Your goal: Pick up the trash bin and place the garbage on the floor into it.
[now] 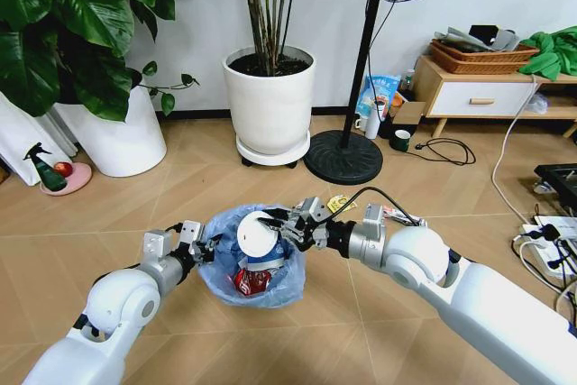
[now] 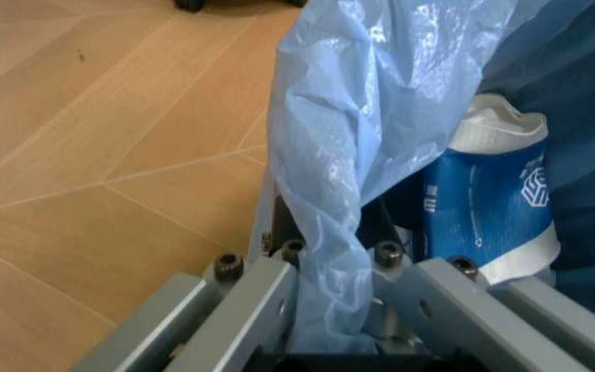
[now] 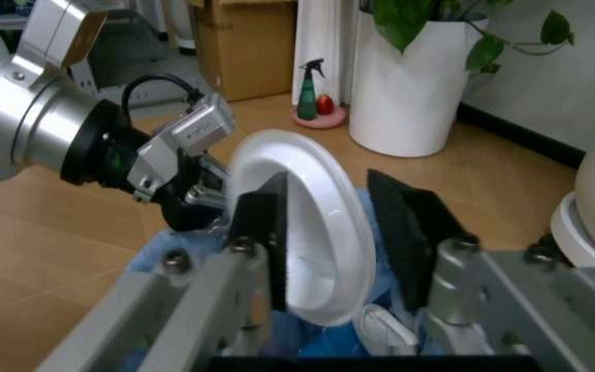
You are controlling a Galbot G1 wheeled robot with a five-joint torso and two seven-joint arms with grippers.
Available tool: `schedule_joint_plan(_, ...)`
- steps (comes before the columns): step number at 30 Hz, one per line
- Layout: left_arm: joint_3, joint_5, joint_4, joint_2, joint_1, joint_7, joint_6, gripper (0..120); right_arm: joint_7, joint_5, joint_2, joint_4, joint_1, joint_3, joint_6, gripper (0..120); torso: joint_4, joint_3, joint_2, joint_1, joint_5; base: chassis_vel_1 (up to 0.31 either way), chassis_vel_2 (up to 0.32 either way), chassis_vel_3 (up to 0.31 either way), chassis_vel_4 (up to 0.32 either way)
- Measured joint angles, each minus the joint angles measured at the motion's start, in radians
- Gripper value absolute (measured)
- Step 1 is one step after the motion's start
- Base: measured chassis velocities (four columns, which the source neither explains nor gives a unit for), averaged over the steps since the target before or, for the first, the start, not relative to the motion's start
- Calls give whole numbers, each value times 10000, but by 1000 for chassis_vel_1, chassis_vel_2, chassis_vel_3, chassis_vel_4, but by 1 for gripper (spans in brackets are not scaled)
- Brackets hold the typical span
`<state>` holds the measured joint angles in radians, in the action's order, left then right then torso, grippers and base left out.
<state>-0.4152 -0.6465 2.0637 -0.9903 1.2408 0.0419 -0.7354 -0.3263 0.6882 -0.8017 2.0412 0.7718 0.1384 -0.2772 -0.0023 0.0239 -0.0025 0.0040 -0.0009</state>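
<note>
My left claw [image 1: 200, 242] is clamped on the rim of the trash bin [image 1: 216, 277], pinching the light-blue liner [image 2: 349, 155] between its fingers [image 2: 266, 294]. The bin hangs just beyond that claw, above the wooden floor [image 1: 108, 205]. Inside the bin, close past my left fingertips, stands a crushed blue-and-white carton [image 2: 494, 209], and something red [image 1: 251, 281] lies lower down beside it.

My right claw [image 1: 287, 227] reaches in from the opposite side and hovers over the bin's mouth. A white round disc [image 3: 313, 232] stands on edge between its two black pads [image 3: 411, 225]. One pad lies against the disc's face, while the other stands a little off it, so the jaws are parted around it. From the right wrist, my left claw [image 3: 189, 174] shows just behind the disc, on the bin's far rim.

Past my right claw a yellow wrapper [image 1: 339, 204] lies on the floor.
</note>
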Motion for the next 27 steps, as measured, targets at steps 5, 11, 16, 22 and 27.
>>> schedule_joint_plan(5,0,22,17,-14,41,3,0,0,197,3,-128,-72,18,-65,17,50,0,0,0,0,0,0,0,0,0)
schedule_joint_plan(11,-5,32,27,-26,46,3,0,0,451,61,-189,-129,134,-300,27,75,1,0,0,0,0,0,0,0,0)
schedule_joint_plan(16,-69,32,36,-30,48,3,0,0,1108,267,-310,-83,263,-626,54,92,1,0,0,0,0,0,0,0,0)
schedule_joint_plan(22,-198,54,102,-68,131,3,0,0,2574,362,-471,31,647,-1249,67,100,1,0,0,0,-1,0,0,0,0)
schedule_joint_plan(27,-279,136,176,-223,211,3,0,0,3747,303,-667,202,1191,-1995,-207,100,4,0,0,0,-1,0,0,0,0)
